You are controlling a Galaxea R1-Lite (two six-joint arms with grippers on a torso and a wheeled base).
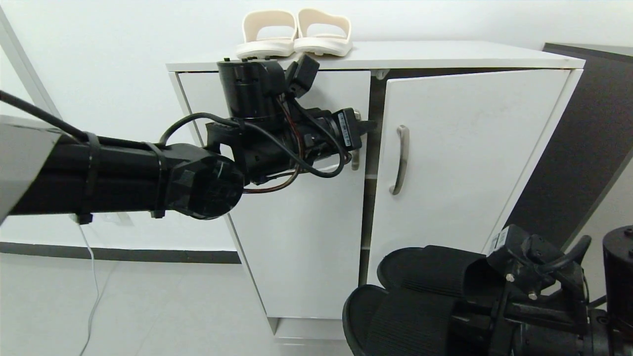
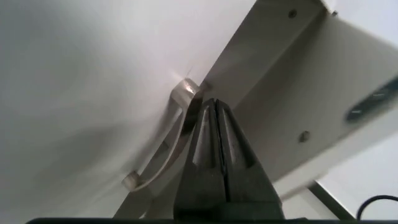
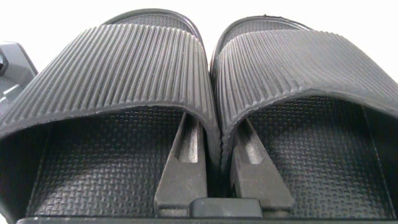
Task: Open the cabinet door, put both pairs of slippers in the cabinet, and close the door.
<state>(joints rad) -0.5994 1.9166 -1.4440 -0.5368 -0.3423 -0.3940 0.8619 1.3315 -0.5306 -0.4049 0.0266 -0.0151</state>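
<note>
Left gripper [image 2: 215, 109]: fingers pressed together with nothing between them, raised in front of the cabinet.
Left handle [image 2: 177, 127]: just beside the fingertips, which sit by its upper end. I cannot tell whether they touch.
Left door [image 1: 296, 237]: directly ahead of this gripper, and it carries that handle near its inner edge.
Gap [image 1: 376, 148]: a narrow dark strip just past the fingertips, between the two doors.
Right door [image 1: 470, 163]: beyond the gap, on the far side from the left gripper.
Right handle [image 1: 401, 159]: upright, near the gap edge of that door.
Right gripper [image 3: 217, 155]: one finger inside each shoe, pinching the two adjoining side walls together.
Black slippers [image 1: 420, 291]: side by side on the right gripper, held low in front of the right door and outside the cabinet.
Cream slippers [image 1: 294, 34]: well above the left gripper, paired on the cabinet top.
Cabinet [image 1: 445, 54]: white, standing ahead of both grippers.
</note>
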